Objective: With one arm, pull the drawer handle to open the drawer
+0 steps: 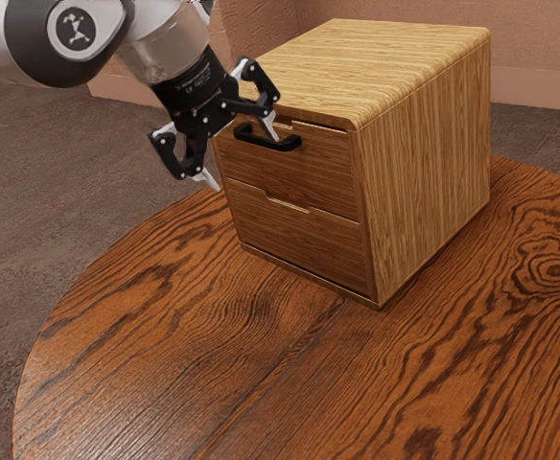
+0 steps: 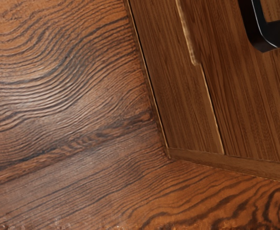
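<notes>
Claw spread wide, nothing pinched: one finger is seen above the drawer handle, the other below it. The handle's near end lies just within the open span, and its bar runs away from the claw across the top drawer of the cabinet. The drawer front is judged flush, not yet drawn. The worktop lies under the claw.

Step in hand is judged to be the approach to the grasp. To be done well, the claw should be carried further along the bar toward its middle, the fingers closed squarely over it, and the pull made straight out along the drawer's run. An off-centre grip may slip or skew.

Writing: a white emblem is noted on the arm's joint, with no letters. Small print on the wrist collar cannot be read.
</notes>
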